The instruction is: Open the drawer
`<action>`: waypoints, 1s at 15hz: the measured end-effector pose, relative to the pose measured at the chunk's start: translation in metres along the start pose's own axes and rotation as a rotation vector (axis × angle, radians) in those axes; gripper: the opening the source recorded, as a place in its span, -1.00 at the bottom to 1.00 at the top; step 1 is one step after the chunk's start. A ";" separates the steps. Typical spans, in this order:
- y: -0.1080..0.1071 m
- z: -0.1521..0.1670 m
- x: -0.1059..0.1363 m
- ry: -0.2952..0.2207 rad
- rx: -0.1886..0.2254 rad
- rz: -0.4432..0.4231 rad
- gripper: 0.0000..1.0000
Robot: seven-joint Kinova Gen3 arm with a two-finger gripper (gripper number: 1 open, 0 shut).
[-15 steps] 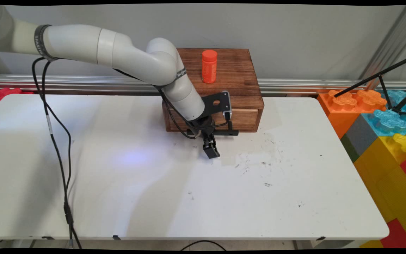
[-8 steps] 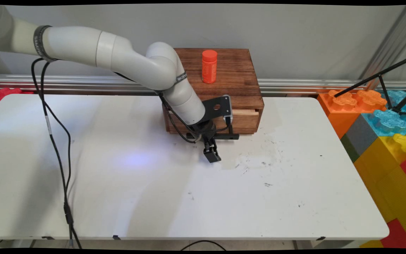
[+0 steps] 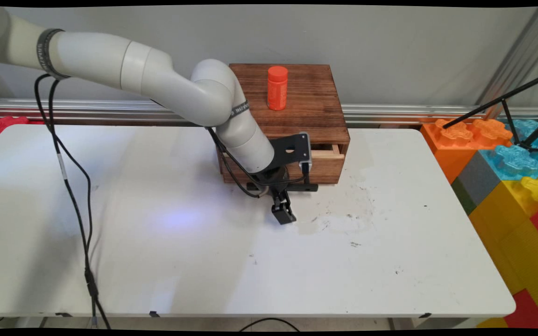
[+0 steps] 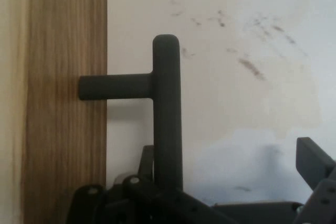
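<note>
End effector: the black end effector (image 3: 283, 213) hangs low over the worktop just in front of the wooden box. In the hand view one finger (image 4: 315, 163) stands well to the right of the handle bar and the linkage sits at the bar's foot; I cannot tell whether it grips the handle or stands open.
Handle: a matt black T-shaped handle (image 4: 167, 114) of round bar. Its short stem goes into the drawer front, and its long bar runs parallel to that front with a gap between.
Drawer: a brown, streaky-grained wooden drawer (image 3: 329, 154) front in the box's near face. It stands pulled out a little, so its light top edge shows under the box's lid.
Box: a dark-stained, streaky-grained rectangular wooden box (image 3: 297, 116) at the far middle of the worktop, against the wall rail.
Bottle: a small orange cylindrical bottle (image 3: 277, 87) with a round cap, upright on top of the box, well apart from the end effector.
Worktop: a white, smooth worktop (image 3: 203, 261) with dark scuffs and smears to the right of the end effector.
Around: big plastic building blocks (image 3: 507, 177) in orange, blue, yellow, grey and red stand off the worktop's right end. Black cables (image 3: 70, 186) hang down on the left.
</note>
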 end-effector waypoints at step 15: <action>0.064 -0.015 0.015 -0.008 -0.016 0.014 1.00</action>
